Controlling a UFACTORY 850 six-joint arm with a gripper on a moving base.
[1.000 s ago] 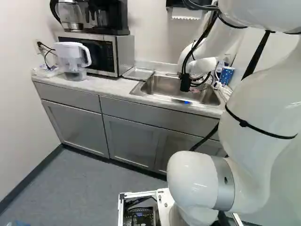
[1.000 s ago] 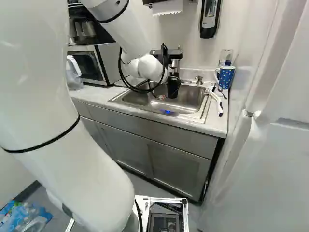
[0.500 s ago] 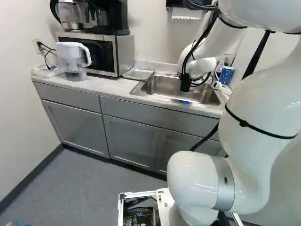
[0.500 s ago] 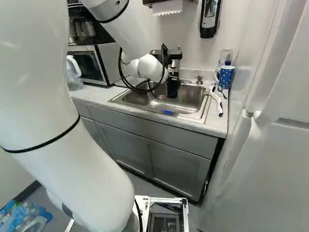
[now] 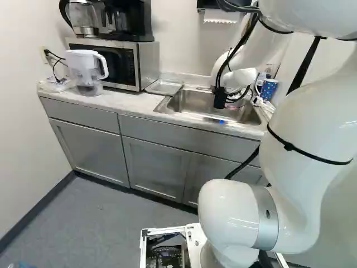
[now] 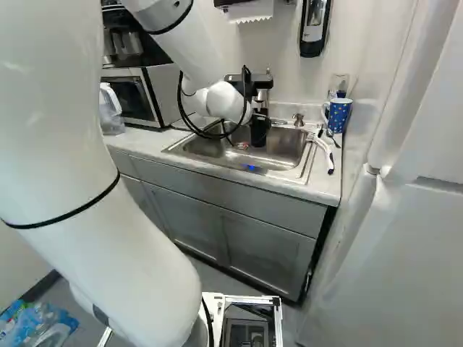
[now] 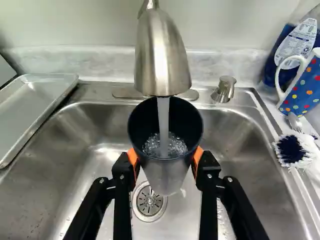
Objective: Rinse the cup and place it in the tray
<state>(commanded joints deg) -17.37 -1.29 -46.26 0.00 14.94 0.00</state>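
In the right base view the gripper [image 6: 259, 129] hangs over the sink [image 6: 289, 148]; its fingers are hard to make out there. The wrist view shows the gripper [image 7: 166, 165] shut on the cup [image 7: 167, 176], orange pads pressing it from two sides. The cup is dark inside and greyish outside, upright, its mouth under the faucet [image 7: 161, 55]. A stream of water falls into it, and bubbling water stands inside. The silver tray [image 7: 37, 102] lies on the counter beside the sink; in the left base view the tray [image 5: 164, 87] is between microwave and sink.
A dotted blue mug [image 7: 305, 90], a bottle [image 7: 295, 45] and a scrub brush [image 7: 294, 149] stand or lie on the counter beside the sink. A soap pump [image 7: 224, 89] rises behind the basin. The microwave [image 5: 117, 62] and a water pitcher [image 5: 85, 70] occupy the counter beyond the tray.
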